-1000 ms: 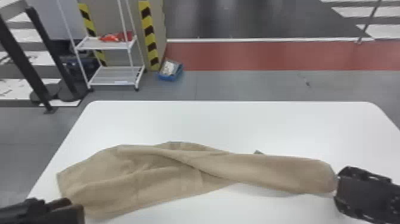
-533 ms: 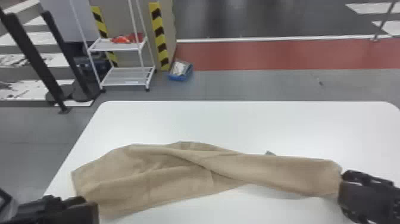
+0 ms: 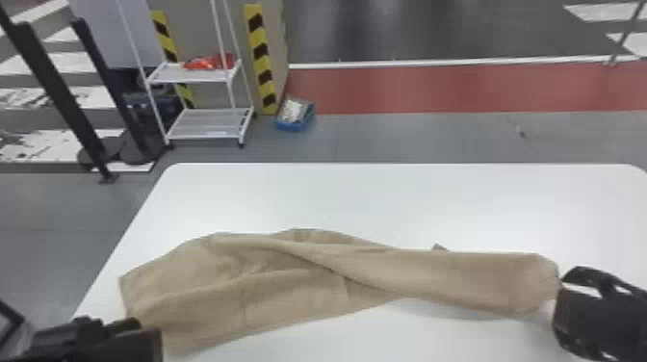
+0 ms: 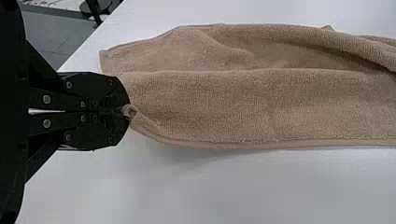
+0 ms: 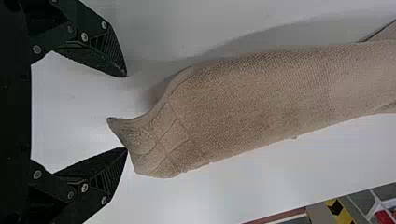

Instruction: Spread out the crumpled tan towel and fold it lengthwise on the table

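on the white surface (image 3: pixel 385 202), my left fingers (image 3: pixel 148 339) pinch one towel (image 3: pixel 289 284) corner; my open right fingers (image 3: pixel 580 276) flank another.

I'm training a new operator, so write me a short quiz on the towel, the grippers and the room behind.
1. True or false: the jaws of the right gripper stand apart at one end of the tan towel.
2. Choose: what do the jaws of the left gripper pinch? a) the towel's middle; b) a corner of the towel; c) nothing.
3. Fill in: the white shelf beyond the table stands toward the robot's ____ side.

Key: 1 true; 2 b; 3 left.
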`<state>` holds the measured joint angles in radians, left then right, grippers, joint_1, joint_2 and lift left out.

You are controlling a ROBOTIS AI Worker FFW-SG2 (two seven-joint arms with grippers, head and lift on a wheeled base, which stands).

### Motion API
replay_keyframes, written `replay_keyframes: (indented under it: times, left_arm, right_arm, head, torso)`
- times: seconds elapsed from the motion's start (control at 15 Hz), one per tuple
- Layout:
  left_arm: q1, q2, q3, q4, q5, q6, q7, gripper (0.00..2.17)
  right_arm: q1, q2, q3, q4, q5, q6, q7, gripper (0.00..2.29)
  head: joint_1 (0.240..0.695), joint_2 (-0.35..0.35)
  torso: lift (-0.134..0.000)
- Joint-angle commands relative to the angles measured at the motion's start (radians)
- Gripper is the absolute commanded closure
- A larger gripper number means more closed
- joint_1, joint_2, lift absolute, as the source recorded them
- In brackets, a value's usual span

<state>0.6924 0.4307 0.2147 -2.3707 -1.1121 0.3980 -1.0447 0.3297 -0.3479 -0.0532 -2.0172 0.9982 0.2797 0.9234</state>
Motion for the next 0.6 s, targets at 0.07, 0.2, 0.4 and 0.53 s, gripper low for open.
replay_keyframes:
  times: [0.07,0.2,0.4,0.53]
  left_arm:
    - [0.001,-0.001,-0.001,0.001,0.002,-0.003,0.002,1.80]
    - [0.001,-0.001,-0.001,0.002,0.000,-0.003,0.002,1.80]
    - [0.006,-0.003,-0.001,0.002,0.000,-0.003,0.000,1.80]
    - [0.009,-0.003,-0.001,0.002,0.000,-0.003,0.000,1.80]
  right_arm:
    - [0.009,0.000,-0.007,-0.017,-0.004,0.033,-0.032,0.36]
    - [0.009,0.000,-0.007,-0.017,-0.003,0.036,-0.046,0.36]
    - [0.006,0.000,0.000,-0.005,0.011,0.023,-0.049,0.38]
    - [-0.001,0.000,0.000,0.009,0.025,0.011,-0.057,0.42]
  head:
    - [0.695,0.096]
    - [0.695,0.085]
    - [0.695,0.080]
    - [0.695,0.080]
  torso:
    - [-0.124]
    - [-0.124]
    - [-0.124]
    - [-0.124]
